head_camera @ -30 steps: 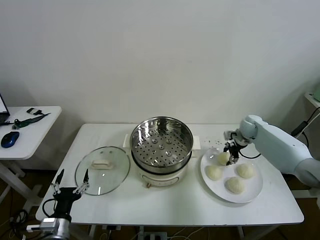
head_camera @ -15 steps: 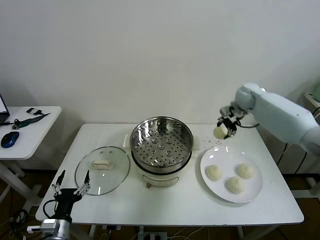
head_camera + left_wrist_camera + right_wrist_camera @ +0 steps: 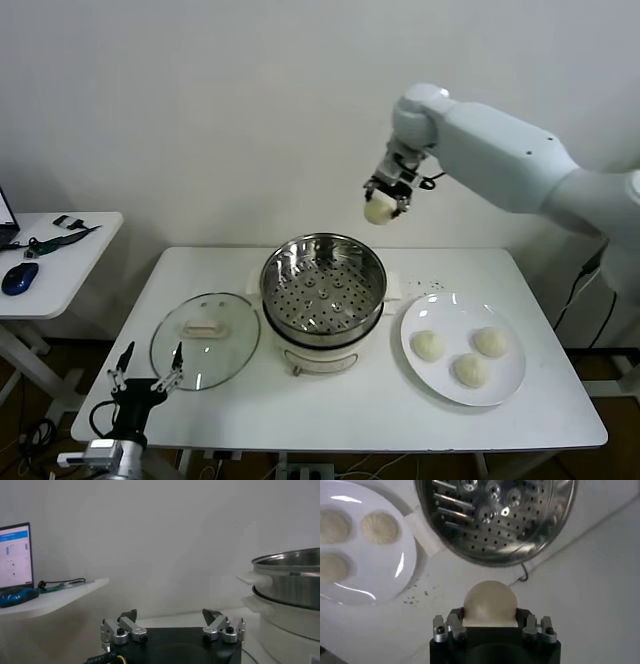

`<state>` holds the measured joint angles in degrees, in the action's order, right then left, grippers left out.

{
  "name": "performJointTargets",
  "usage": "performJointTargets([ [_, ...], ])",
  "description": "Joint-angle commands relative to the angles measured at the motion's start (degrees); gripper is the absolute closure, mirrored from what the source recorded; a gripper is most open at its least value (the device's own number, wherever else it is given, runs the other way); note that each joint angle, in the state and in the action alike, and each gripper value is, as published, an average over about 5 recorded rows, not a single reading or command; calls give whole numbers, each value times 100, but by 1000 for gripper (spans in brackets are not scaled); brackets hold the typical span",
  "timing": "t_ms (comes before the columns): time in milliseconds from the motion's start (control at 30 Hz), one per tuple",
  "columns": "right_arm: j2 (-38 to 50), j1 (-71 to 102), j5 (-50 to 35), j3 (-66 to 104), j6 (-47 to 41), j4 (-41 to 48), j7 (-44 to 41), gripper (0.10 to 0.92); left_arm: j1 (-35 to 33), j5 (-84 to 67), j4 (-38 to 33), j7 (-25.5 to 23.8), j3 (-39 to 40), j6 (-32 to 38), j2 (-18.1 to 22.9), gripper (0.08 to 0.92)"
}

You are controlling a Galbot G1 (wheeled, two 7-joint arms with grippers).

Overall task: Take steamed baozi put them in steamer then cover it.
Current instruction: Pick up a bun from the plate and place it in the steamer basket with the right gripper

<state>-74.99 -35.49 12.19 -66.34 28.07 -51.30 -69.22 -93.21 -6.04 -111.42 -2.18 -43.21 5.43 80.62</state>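
1. The right gripper (image 3: pixel 383 203) has risen and swung leftward since a moment ago: it was just above the plate's (image 3: pixel 505 375) far edge, and now hangs high above the far right rim of the steamer (image 3: pixel 322 290).
2. Its fingers pinch one steamed baozi (image 3: pixel 379 211); the right wrist view shows the bun (image 3: pixel 490 602) wedged between the two fingers, with the steamer's perforated bottom (image 3: pixel 496 515) below and ahead of it.
3. Three baozi (image 3: pixel 428 345) (image 3: pixel 490 341) (image 3: pixel 470 370) lie on the white plate just right of the steamer, unchanged from half a second ago. A second ago there were four on it.
4. The steamer basket holds no bun. The cover (image 3: pixel 205 339) lies flat on the table (image 3: pixel 350 400) just left of the steamer, handle up, where it was before.
5. The left gripper (image 3: pixel 146 379) hangs low at the table's near left edge, fingers spread apart, as before; the left wrist view shows its fingertips (image 3: pixel 173 625) wide with nothing between them.
6. The plate is cut off at the edge of the right wrist view (image 3: pixel 395 575), and the steamer's side (image 3: pixel 292 590) is only partly in the left wrist view.
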Motion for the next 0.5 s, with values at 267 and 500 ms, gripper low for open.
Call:
performJointTargets([
  [267,-937,867,1505,125,748,-65,176,347,-6,5,-8,-2,2,-20,-4,177],
  [500,-950,1383,2306,355,886,43,358,347,-23,-1,28,0,1,-13,-7,177],
])
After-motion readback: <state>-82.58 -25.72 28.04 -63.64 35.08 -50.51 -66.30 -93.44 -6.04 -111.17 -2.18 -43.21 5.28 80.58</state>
